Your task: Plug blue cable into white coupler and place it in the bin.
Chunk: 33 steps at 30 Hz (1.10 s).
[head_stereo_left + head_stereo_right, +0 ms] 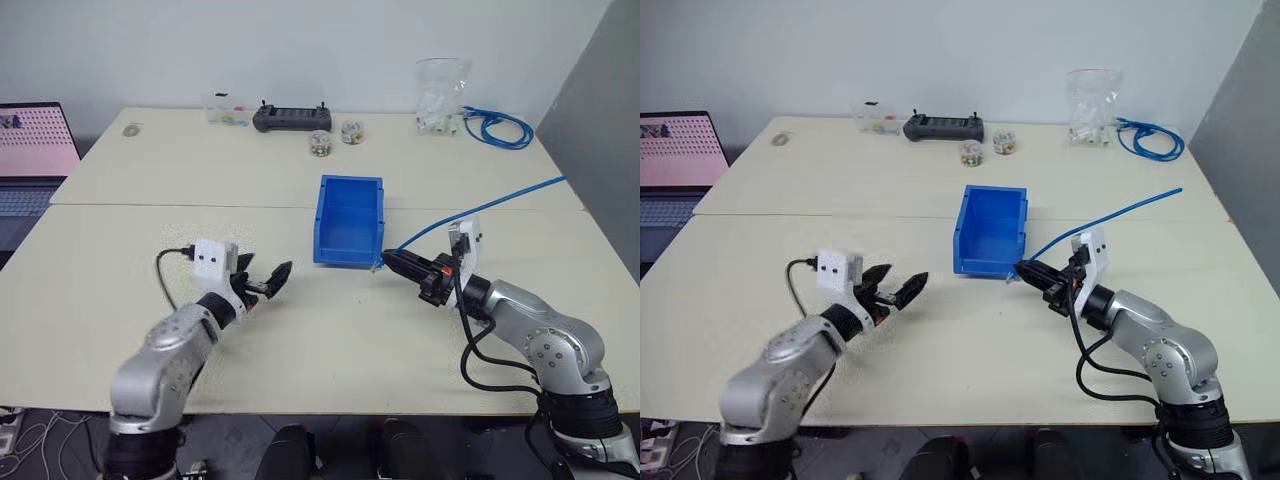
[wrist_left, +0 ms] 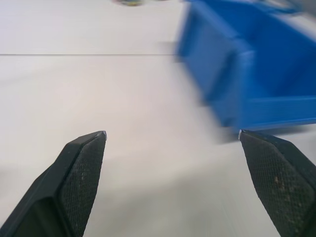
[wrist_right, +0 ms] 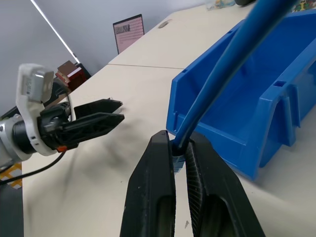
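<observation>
You have the blue cable clamped in your right gripper at the bin's near right corner | left gripper spread wide, empty, left of bin | coupler unseen, plugging and binning judged pending.

The two head views look forward and down from above across the table, both taking in the bin mid-table. The left wrist view skims low along the tabletop, close beside the bin. The right wrist view sits nearer still, facing the bin's front corner.
</observation>
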Available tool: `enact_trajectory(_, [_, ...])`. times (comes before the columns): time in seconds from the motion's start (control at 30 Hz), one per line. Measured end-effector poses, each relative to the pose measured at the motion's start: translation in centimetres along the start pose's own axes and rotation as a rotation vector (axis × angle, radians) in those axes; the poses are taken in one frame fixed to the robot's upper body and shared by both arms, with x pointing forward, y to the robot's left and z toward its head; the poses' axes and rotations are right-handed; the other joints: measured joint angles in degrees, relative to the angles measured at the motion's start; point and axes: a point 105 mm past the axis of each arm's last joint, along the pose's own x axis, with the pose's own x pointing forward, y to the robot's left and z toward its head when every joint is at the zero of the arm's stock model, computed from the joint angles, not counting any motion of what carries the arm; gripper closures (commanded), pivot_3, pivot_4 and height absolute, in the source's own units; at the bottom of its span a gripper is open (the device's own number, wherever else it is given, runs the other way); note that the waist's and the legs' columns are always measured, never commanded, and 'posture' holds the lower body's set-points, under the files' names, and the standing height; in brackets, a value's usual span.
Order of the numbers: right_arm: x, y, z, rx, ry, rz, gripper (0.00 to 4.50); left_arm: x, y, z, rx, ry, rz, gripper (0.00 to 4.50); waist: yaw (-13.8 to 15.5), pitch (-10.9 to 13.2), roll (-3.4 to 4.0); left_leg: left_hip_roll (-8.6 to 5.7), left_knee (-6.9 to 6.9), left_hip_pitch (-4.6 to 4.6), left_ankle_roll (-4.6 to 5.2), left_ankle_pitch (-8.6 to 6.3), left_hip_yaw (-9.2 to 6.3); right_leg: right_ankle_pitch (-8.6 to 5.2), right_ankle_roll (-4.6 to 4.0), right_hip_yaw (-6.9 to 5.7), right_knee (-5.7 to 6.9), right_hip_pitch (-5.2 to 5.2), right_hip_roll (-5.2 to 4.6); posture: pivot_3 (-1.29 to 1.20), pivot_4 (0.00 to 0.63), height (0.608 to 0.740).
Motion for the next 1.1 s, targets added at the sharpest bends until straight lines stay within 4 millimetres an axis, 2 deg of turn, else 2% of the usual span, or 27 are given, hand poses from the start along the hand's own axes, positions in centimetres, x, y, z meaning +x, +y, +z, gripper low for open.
enact_trajectory(0.1, [0.1,0.1,-0.1,-0.010,0.008,0.008,4.46,0.3,1.4,0.1,0.049,-0.039,0.182,0.00,0.1,0.0,-0.01,-0.01,0.01,-0.01,0.00,0.00,0.01,0.01,0.02,-0.01,0.00,0.00,0.00,0.00,0.150,0.740])
enact_trajectory(0.17, [0.1,0.1,-0.1,-0.018,0.013,0.009,4.46,0.8,2.0,-0.5,0.011,-0.041,0.305,0.00,0.2,0.0,-0.01,-0.04,0.05,-0.03,0.00,0.00,0.01,0.03,0.06,-0.03,-0.01,0.01,-0.01,0.00,0.150,0.740])
enact_trajectory(0.27, [0.3,0.3,0.2,-0.034,0.013,0.028,4.46,1.5,2.3,-2.0,-0.038,-0.004,0.456,0.00,0.2,0.0,-0.05,-0.04,0.04,-0.06,0.00,0.00,0.01,0.04,0.06,-0.05,-0.02,0.00,-0.01,0.00,0.150,0.740])
enact_trajectory(0.4, [0.3,0.1,0.2,-0.034,0.020,0.030,4.46,2.1,2.4,-2.6,-0.099,0.020,0.585,0.00,0.2,0.0,-0.07,-0.06,0.05,-0.07,0.00,0.00,0.01,0.04,0.08,-0.07,-0.02,0.01,-0.01,0.00,0.150,0.740])
enact_trajectory(0.8, [-0.1,-0.5,0.3,-0.034,0.036,0.017,4.46,2.6,3.2,-2.5,-0.100,0.023,0.789,0.00,0.1,0.0,-0.10,-0.07,0.06,-0.07,-0.01,0.00,0.01,0.06,0.10,-0.08,0.02,0.01,0.00,0.00,0.150,0.740])
enact_trajectory(1.1, [-0.2,-0.5,0.2,-0.033,0.046,0.015,4.46,3.4,4.4,-2.0,-0.123,0.017,0.854,0.00,0.1,0.0,-0.10,-0.08,0.06,-0.07,-0.01,0.01,0.01,0.06,0.10,-0.09,0.01,0.01,0.01,0.00,0.150,0.740])
